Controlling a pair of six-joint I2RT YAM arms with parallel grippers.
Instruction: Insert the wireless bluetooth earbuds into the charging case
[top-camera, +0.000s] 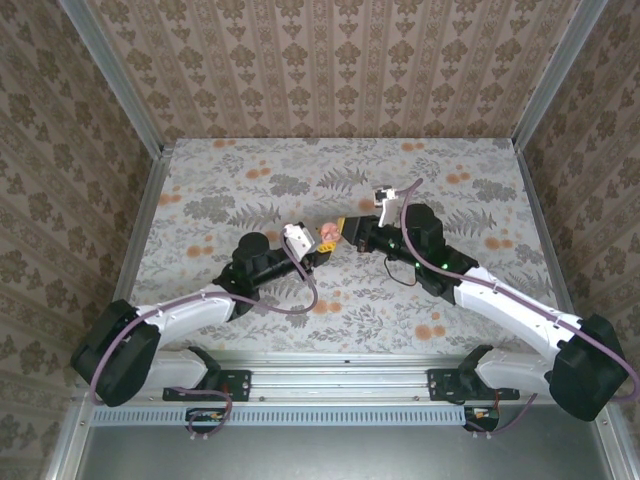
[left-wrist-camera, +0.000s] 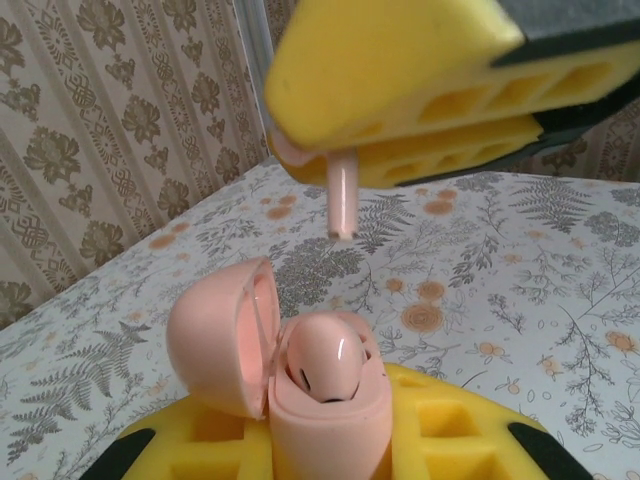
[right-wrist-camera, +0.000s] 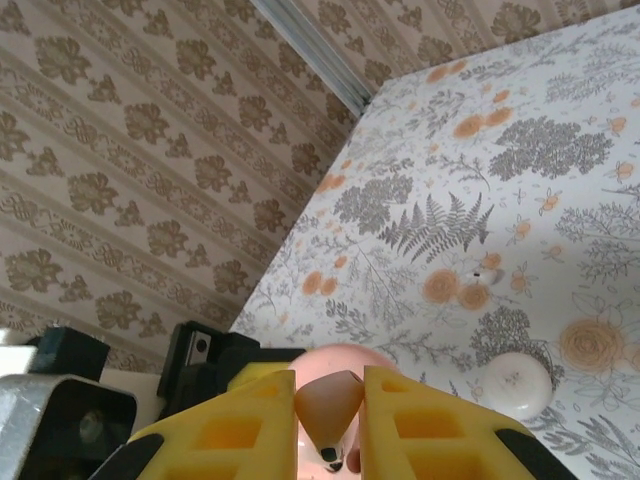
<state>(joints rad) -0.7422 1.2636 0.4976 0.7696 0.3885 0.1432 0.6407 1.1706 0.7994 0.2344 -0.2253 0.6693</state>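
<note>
My left claw (left-wrist-camera: 330, 432) is pinching the pink charging case (left-wrist-camera: 220, 335) between its yellow fingers, holding it upright off the table (left-wrist-camera: 520, 290). The lid stands swung open on the left side of the claw. One earbud (left-wrist-camera: 325, 365) sits in the case just above my left fingertips, its rounded pink head showing in the well.

My right claw (right-wrist-camera: 330, 405) is pressed onto the second earbud (left-wrist-camera: 342, 200). In the left wrist view the stem hangs straight down out of the yellow pads, above the open case and apart from it. The right wrist view shows the bud's body wedged between the two fingertips, with the case's rounded pink lid just beyond them and the black body of the left arm to their left.

A white round disc (right-wrist-camera: 515, 385) lies on the floral table to the right of the right claw, well apart from both claws.
</note>
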